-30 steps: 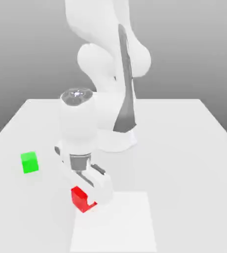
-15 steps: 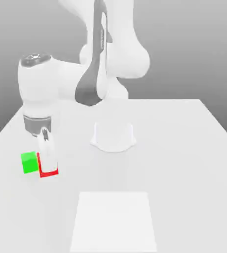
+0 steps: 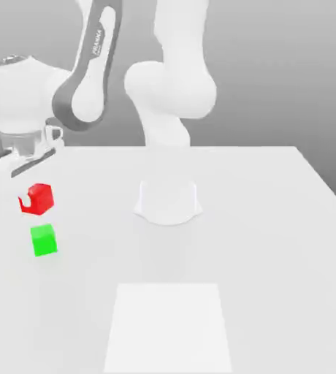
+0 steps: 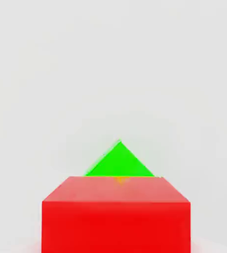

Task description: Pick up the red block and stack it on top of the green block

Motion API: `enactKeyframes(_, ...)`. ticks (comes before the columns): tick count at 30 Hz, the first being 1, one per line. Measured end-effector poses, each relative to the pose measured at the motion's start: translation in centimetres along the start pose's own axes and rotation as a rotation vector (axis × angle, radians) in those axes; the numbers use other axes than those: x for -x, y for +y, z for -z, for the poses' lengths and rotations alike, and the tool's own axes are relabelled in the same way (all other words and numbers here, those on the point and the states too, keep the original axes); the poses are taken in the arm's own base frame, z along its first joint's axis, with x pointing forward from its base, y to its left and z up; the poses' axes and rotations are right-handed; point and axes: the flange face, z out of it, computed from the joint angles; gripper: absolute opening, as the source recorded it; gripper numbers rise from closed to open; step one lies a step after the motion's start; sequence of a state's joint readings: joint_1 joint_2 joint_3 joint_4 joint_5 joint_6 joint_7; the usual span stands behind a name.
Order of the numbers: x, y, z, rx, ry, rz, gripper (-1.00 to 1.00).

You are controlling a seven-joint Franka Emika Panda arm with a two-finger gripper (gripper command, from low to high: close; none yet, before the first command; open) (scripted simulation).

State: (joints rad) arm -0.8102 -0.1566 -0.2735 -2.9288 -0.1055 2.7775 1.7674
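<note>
One red block (image 3: 42,199) gripped between the closed fingers (image 3: 26,199), above the green block (image 3: 44,239)

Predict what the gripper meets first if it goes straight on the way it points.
Likely the green block, seen partly behind the held red block; the gap is unclear, and it might catch only a corner.

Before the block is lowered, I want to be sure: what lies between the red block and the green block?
Nothing visible; in the exterior view, only bare table separates the red block from the green block.
</note>
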Motion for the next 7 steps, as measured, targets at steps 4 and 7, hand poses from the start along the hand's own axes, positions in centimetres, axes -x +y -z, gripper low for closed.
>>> enactKeyframes(4,-0.1,0.1,-3.3,0.000,0.001,-0.002,-1.00)
enactKeyframes(7,0.4,0.3,-3.9,0.000,0.002,0.013,1.00)
